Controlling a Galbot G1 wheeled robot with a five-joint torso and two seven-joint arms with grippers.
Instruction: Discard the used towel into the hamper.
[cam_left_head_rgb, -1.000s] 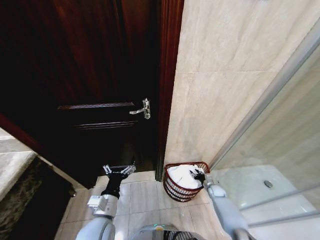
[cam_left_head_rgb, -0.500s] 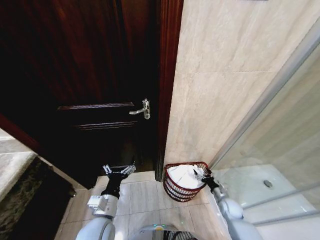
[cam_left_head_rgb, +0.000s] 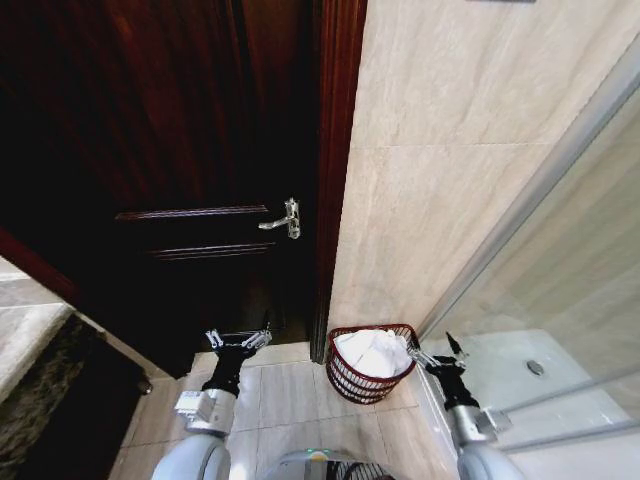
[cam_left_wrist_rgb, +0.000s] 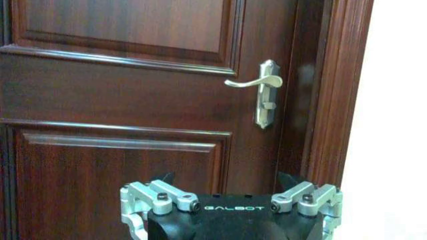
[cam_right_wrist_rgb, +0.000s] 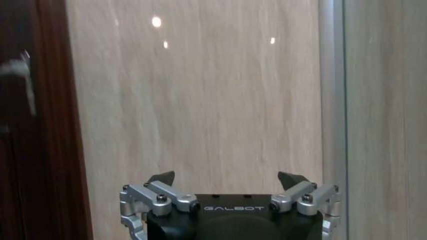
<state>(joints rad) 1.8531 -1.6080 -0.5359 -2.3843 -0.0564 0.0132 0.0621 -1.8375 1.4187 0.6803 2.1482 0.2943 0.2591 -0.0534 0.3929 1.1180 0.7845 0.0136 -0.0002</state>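
The hamper (cam_left_head_rgb: 345, 376), a round dark red wire basket, stands on the tiled floor against the beige wall, right of the door frame. A white towel (cam_left_head_rgb: 372, 352) lies crumpled inside it, filling the top. My right gripper (cam_left_head_rgb: 437, 352) is raised just right of the hamper's rim, open and holding nothing; its spread fingers (cam_right_wrist_rgb: 162, 178) point at the wall in the right wrist view. My left gripper (cam_left_head_rgb: 238, 339) hangs open in front of the dark door, left of the hamper, its fingers (cam_left_wrist_rgb: 163, 179) spread and empty.
A dark wooden door (cam_left_head_rgb: 180, 170) with a silver lever handle (cam_left_head_rgb: 284, 220) fills the left. The door frame (cam_left_head_rgb: 338, 150) meets a beige tiled wall (cam_left_head_rgb: 450, 150). A glass shower screen (cam_left_head_rgb: 570, 260) and white shower tray (cam_left_head_rgb: 520, 375) lie to the right. A stone counter edge (cam_left_head_rgb: 25, 330) sits far left.
My right gripper has pulled back from over the towel in the hamper to the right and up, now clear of the rim. The towel stays in the hamper. The left arm is still.
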